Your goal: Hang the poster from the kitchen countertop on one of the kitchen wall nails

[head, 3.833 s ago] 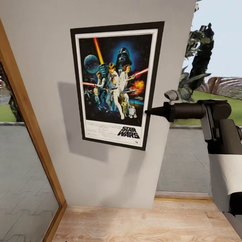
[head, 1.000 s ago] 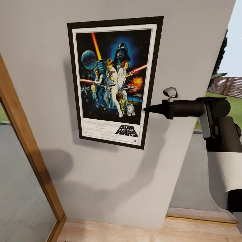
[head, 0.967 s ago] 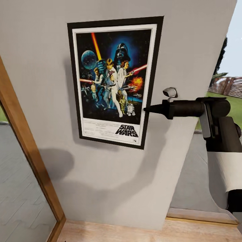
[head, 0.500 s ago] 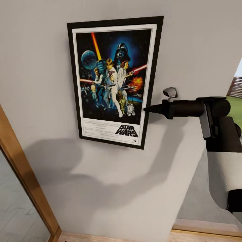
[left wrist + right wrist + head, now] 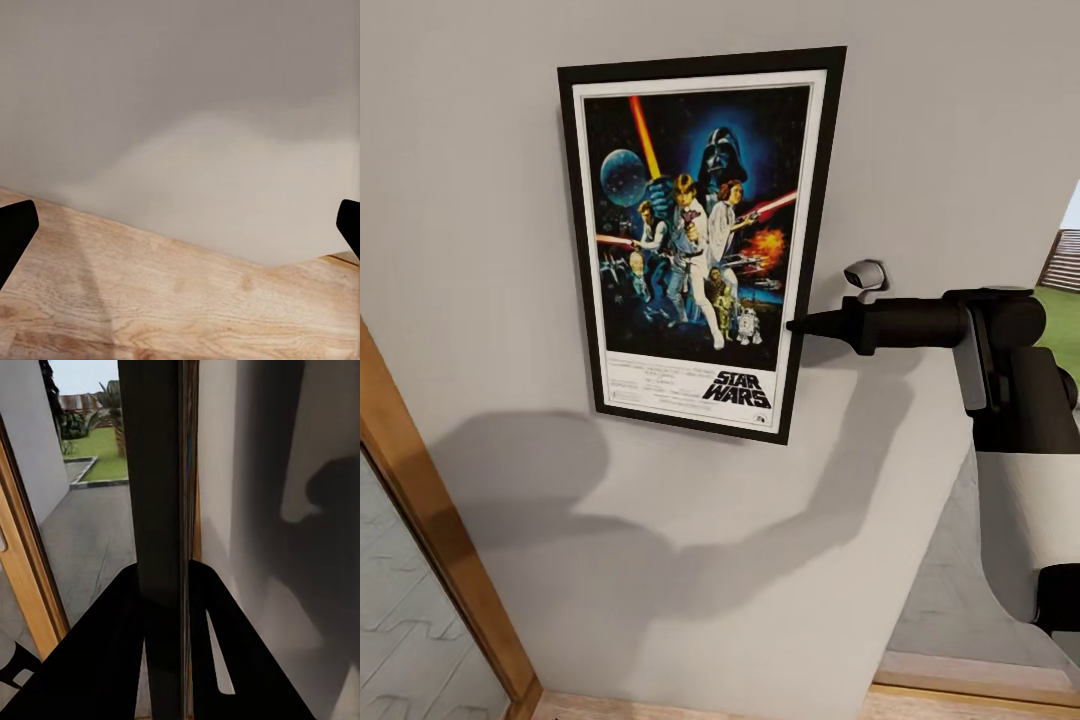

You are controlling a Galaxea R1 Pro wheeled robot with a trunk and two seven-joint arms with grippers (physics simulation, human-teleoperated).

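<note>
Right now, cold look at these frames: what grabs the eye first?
The poster, colourful against the plain pale grey wall, held up at the head view's centre. Next, the right gripper pinching the poster's right edge; the right wrist view shows its fingers closed on the frame edge-on. Arm shadows fall on the wall below.

A plain pale grey wall (image 5: 500, 200) takes most of the head view, with soft dark shadows lying on its lower part. On the left side stands a slanted wooden frame (image 5: 430, 530), and grey paving (image 5: 410, 650) is seen through it. Light wooden floor (image 5: 172, 315) meets the wall's base. At the far right, green grass (image 5: 1065, 300) and bright sky appear outside.
</note>
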